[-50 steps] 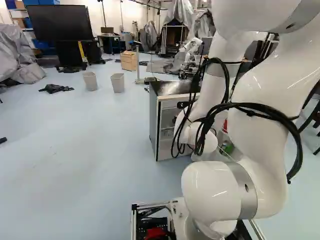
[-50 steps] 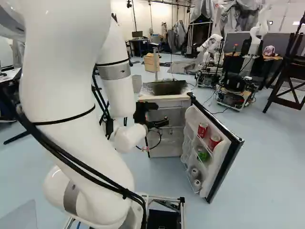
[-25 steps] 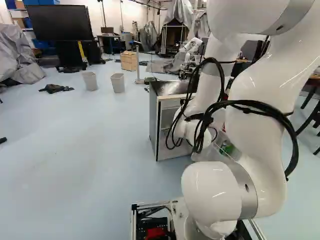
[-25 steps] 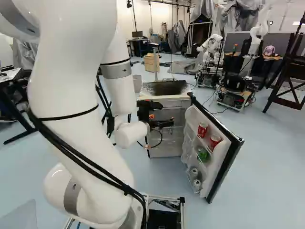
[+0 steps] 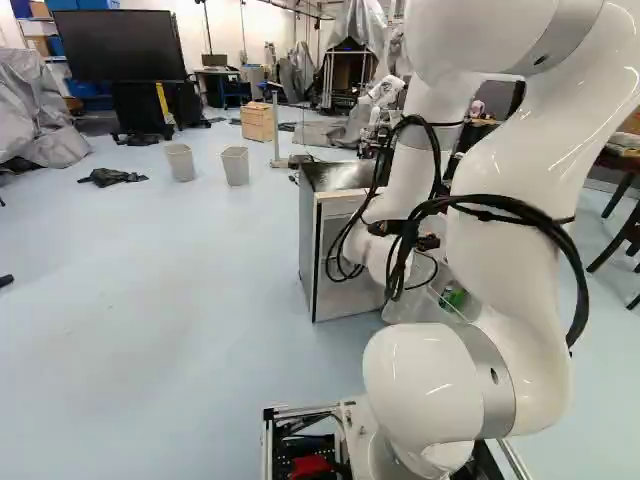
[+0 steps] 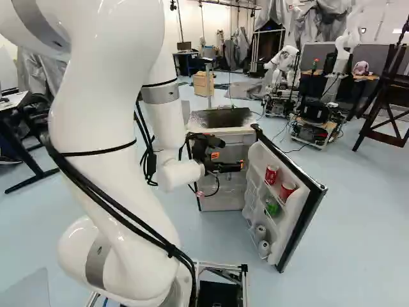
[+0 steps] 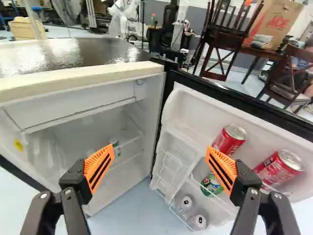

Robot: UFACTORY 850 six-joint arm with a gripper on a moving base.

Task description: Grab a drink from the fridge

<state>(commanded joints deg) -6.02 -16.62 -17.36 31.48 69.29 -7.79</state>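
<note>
In the right base view my gripper point(image 6: 231, 161) is in front of the fridge's open compartment. The wrist view shows the gripper point(image 7: 160, 165) open, its orange-padded fingers wide apart with nothing held between them. The fridge point(image 7: 73, 110) stands with its door point(image 7: 183, 110) swung open. On the door's racks are a red can point(image 7: 229, 139), a second red can point(image 7: 279, 169), a green can point(image 7: 212, 184) and, lower down, two pale-topped cans point(image 7: 186, 202). Inside the compartment, a small green-and-white item point(image 7: 116, 148) is partly hidden behind one finger.
The fridge's dark top point(image 6: 220, 118) lies just behind the gripper. Beyond the fridge are another robot point(image 6: 280, 70), a wooden box point(image 6: 203, 83) and dark chairs point(image 7: 222, 39). The open door's dark edge point(image 6: 300, 225) juts out toward the base on the right.
My arm has shifted to the right in the right base view, carrying the open gripper across the fridge's front toward the door. Base, fridge and cans have stayed put.
</note>
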